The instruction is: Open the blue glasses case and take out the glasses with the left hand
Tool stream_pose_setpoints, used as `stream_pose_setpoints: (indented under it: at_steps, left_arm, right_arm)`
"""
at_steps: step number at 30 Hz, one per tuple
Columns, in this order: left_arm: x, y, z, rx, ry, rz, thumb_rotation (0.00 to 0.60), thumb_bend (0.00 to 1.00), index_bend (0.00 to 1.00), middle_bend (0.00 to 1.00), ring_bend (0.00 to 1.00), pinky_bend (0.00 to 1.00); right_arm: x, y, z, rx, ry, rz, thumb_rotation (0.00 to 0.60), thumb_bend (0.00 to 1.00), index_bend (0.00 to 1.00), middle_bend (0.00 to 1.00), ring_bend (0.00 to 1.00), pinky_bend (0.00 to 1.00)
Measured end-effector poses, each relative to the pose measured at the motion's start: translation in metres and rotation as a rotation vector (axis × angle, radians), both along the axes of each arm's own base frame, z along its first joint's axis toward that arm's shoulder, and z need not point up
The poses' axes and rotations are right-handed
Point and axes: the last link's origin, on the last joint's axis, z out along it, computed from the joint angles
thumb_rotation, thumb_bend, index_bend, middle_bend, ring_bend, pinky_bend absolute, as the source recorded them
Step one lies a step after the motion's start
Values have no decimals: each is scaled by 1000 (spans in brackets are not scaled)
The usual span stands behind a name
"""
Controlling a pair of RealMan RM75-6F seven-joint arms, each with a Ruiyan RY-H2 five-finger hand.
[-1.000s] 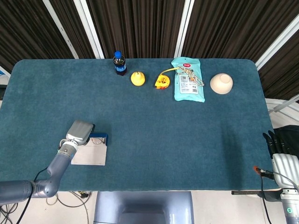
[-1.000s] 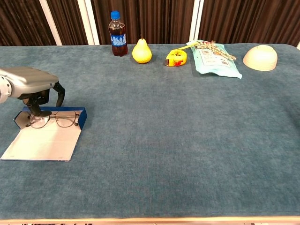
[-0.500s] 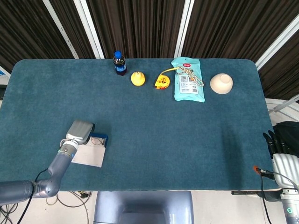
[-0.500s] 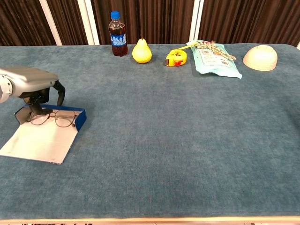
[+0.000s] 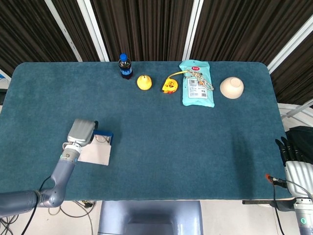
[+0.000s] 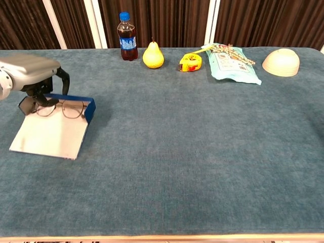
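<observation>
The blue glasses case [image 6: 89, 111] lies open at the table's left, its white lid [image 6: 48, 136] spread toward the front edge. In the head view the case [image 5: 104, 135] shows just right of my left hand [image 5: 81, 131]. The thin-framed glasses [image 6: 63, 108] lie across the blue tray. My left hand [image 6: 31, 72] hangs over the tray's left end, its dark fingers [image 6: 40, 97] reaching down and gripping the case's blue back wall. My right hand [image 5: 293, 152] rests off the table's right edge, fingers straight, holding nothing.
Along the far edge stand a cola bottle [image 6: 127, 38], a yellow pear [image 6: 153, 55], a yellow tape measure [image 6: 190, 62], a light-blue snack bag [image 6: 233, 63] and an upturned beige bowl [image 6: 281, 62]. Teal cloth covers the table [image 6: 192, 152].
My left hand has moved up and away from the front edge, and the open case with the glasses has shifted along with it. The right hand has not moved.
</observation>
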Motion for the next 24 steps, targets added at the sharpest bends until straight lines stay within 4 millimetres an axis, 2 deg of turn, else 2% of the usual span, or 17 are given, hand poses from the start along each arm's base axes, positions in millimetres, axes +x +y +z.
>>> stream_pose_setpoints:
  at_steps: [10,24]
  left_arm:
    - [-11,1,-4,119,133,-203,600,424,570,993,883,968]
    - [-28,-2,-11,111,133,-158,600,425,574,994,885,968]
  right_arm:
    - [0,0,0,-1,-3,0,600,174,0,0,0,214]
    - [0,0,0,0,-2,-2,600,174,0,0,0,214]
